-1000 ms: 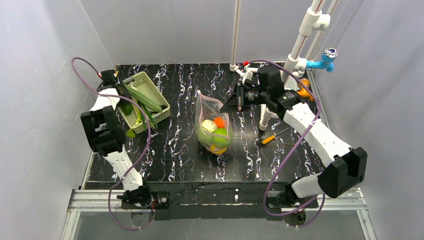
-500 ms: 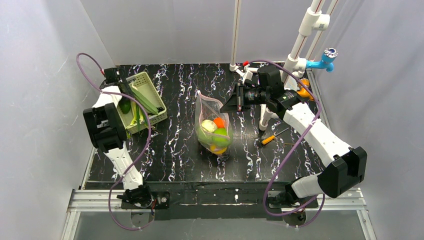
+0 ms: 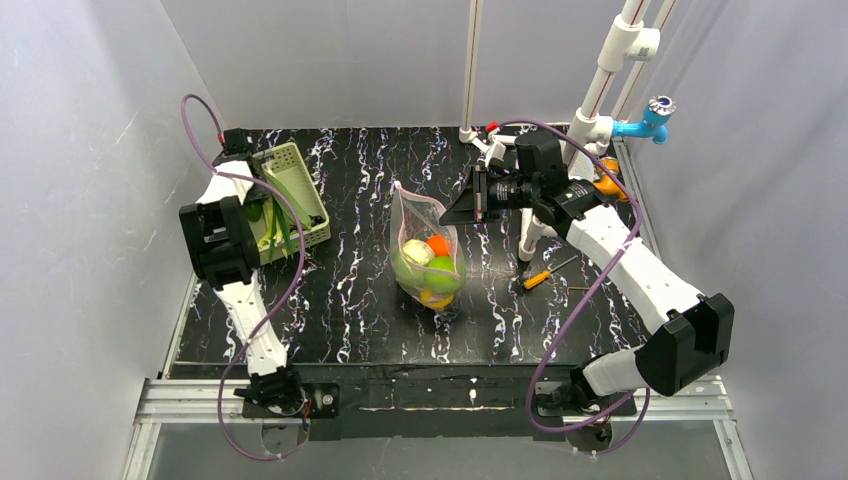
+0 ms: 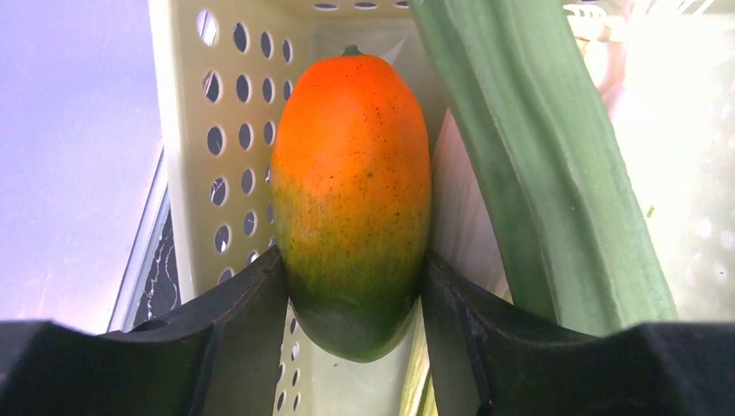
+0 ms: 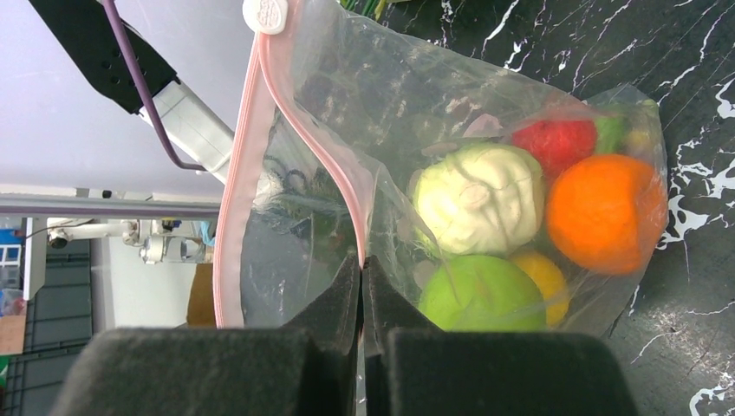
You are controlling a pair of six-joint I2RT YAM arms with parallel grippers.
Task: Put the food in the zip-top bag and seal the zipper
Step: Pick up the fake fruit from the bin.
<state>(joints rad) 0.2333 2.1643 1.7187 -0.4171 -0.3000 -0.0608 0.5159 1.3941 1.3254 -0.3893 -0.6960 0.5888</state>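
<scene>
The clear zip-top bag [image 3: 427,255] stands mid-table, holding food: an orange ball [image 5: 605,212], a red piece [image 5: 555,143], a whitish-green round one [image 5: 475,198], a lime-green ball [image 5: 481,299] and a yellow one [image 5: 542,276]. My right gripper [image 5: 361,264] is shut on the bag's mouth edge at the pink zipper [image 5: 238,191], and the mouth gapes open. My left gripper [image 4: 351,258] is inside the pale green basket [image 4: 234,130]. Its two fingers press both sides of an orange-and-green oval fruit [image 4: 351,156]. A long green leek leaf leans beside the fruit.
The basket [image 3: 300,175] sits at the table's far left, tipped against the left arm. A screwdriver [image 3: 545,275] lies right of the bag. White pipes [image 3: 600,90] and a blue tap [image 3: 650,115] stand at the back right.
My left arm has moved down a little, deeper into the basket, and the basket has shifted with it. The right arm and the bag have not moved.
</scene>
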